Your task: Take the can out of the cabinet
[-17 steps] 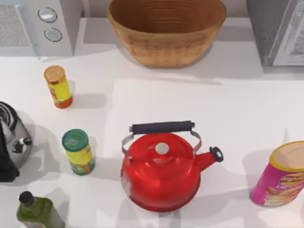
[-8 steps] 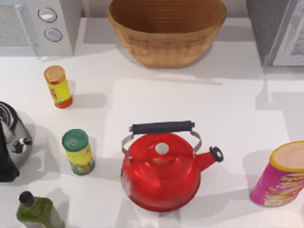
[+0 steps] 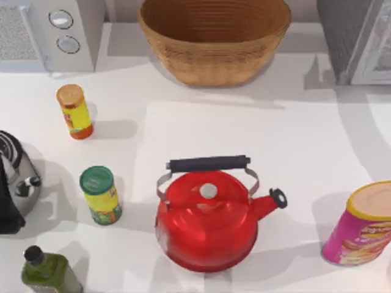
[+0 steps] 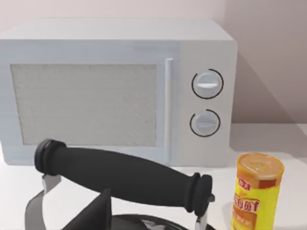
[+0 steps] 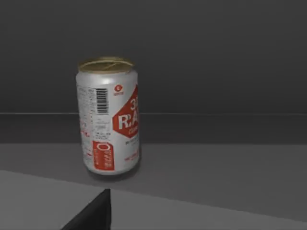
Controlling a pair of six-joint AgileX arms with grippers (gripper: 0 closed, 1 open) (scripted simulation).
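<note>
The can (image 5: 108,117) is white and red with a dull gold top. It stands upright on a dark grey shelf inside the cabinet, a short way ahead of my right gripper (image 5: 91,215), whose dark edge shows low in the right wrist view. In the top view the cabinet (image 3: 342,36) is a grey box at the back right corner, with its white framed door (image 3: 376,55) at the picture's edge. My left gripper (image 4: 93,215) hangs over the black handle (image 4: 122,177) of a silver kettle (image 3: 15,183) at the table's left edge.
A red kettle (image 3: 208,220) sits front centre and a pink tube (image 3: 360,226) at the front right. A wicker basket (image 3: 214,36) stands at the back and a white microwave (image 3: 49,30) back left. Two yellow jars (image 3: 74,111) (image 3: 101,195) and a green bottle (image 3: 46,271) stand on the left.
A shadow on the table's right side has moved back toward the cabinet. None of the objects on the table has shifted.
</note>
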